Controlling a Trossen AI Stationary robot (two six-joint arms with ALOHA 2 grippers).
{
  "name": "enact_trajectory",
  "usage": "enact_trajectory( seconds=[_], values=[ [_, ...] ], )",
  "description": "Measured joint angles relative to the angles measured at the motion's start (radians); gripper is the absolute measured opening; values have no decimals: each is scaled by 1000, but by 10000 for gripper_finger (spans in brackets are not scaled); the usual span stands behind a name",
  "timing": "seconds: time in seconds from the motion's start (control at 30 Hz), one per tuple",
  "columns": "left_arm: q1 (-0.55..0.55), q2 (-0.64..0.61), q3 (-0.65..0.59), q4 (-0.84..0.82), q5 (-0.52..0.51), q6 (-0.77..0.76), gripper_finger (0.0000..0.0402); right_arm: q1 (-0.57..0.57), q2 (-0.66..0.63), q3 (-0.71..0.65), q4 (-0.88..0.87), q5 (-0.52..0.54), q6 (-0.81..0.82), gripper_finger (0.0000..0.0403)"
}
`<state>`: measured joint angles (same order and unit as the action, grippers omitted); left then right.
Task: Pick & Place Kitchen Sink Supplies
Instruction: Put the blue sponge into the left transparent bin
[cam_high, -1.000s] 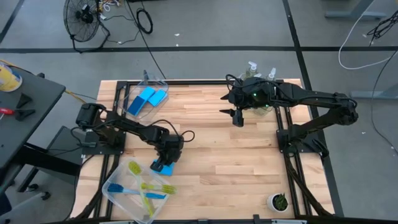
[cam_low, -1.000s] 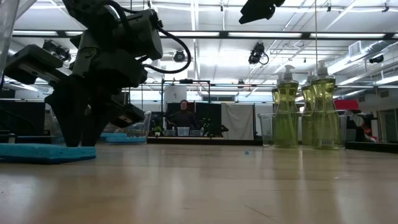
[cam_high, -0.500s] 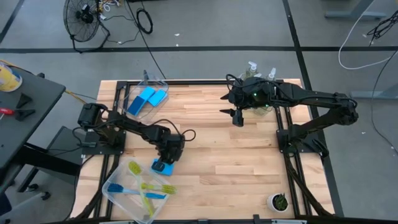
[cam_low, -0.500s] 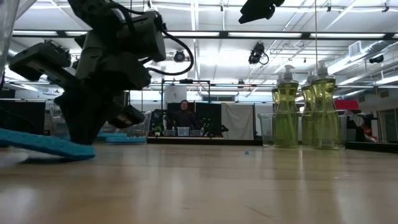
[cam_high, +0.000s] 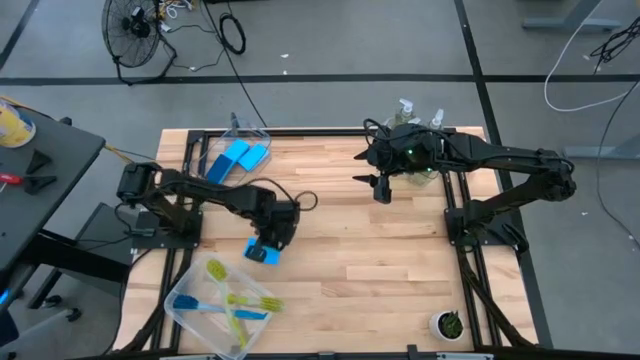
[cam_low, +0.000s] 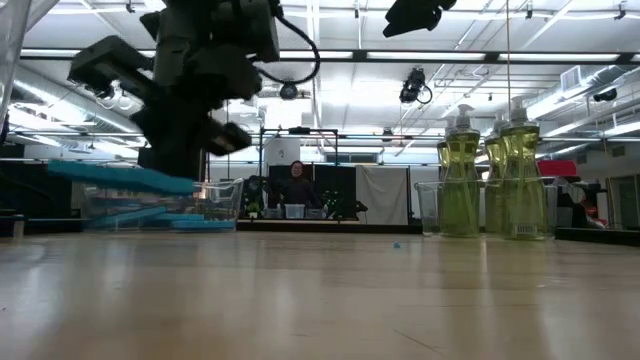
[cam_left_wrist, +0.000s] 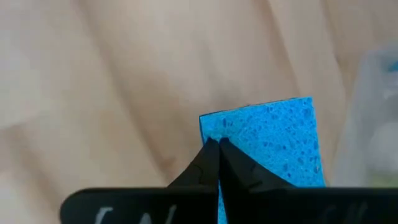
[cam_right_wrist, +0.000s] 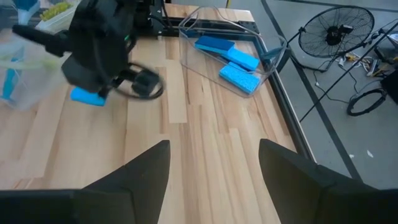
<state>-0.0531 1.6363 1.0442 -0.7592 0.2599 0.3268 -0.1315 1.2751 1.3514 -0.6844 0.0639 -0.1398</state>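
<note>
High view is showing the wooden tabletop (cam_high: 340, 240) from above. At its near left corner a clear plastic bin (cam_high: 185, 305) is holding yellow-green and blue dish brushes (cam_high: 232, 308). At the far left corner a second clear bin (cam_high: 243, 133) is holding three flat blue sponges (cam_high: 238, 158). Between the two bins, toward the left edge, the left gripper (cam_high: 268, 243) is pinching a fourth blue sponge (cam_high: 261, 252), its fingers shut tight on one edge. Low view is showing that sponge (cam_low: 120, 178) hanging clear above the wood, tilted slightly, with the left gripper (cam_low: 180, 165) clamped on it. Left wrist view is showing the two dark fingertips (cam_left_wrist: 211, 158) meeting on the sponge (cam_left_wrist: 273, 140). Further right, the right gripper (cam_high: 379, 186) is hovering over the far middle of the tabletop with its fingers (cam_right_wrist: 134, 174) spread apart and nothing between them. Just behind it, at the far right edge, clear pump bottles of yellow-green soap (cam_low: 490, 175) are standing upright in a clear bin (cam_low: 430, 208). At the near right corner a small white pot with a green plant (cam_high: 447, 324) is sitting.
</note>
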Motion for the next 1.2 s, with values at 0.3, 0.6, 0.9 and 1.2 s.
enact_trajectory(
  seconds=[0.3, 0.6, 0.9, 1.2],
  values=[
    [138, -158, 55, -138, -144, 1, 0, 0, 0, 0, 7, 0, 0, 247],
    [320, -306, 70, -204, -375, 2, 0, 0, 0, 0, 19, 58, 0, 247],
    [553, -357, 70, -193, -566, 59, 0, 0, 0, 0, 20, 60, 26, 247],
    [739, -356, 70, -199, -636, 55, 0, -1, 0, 0, 19, 60, 27, 247]
  ],
)
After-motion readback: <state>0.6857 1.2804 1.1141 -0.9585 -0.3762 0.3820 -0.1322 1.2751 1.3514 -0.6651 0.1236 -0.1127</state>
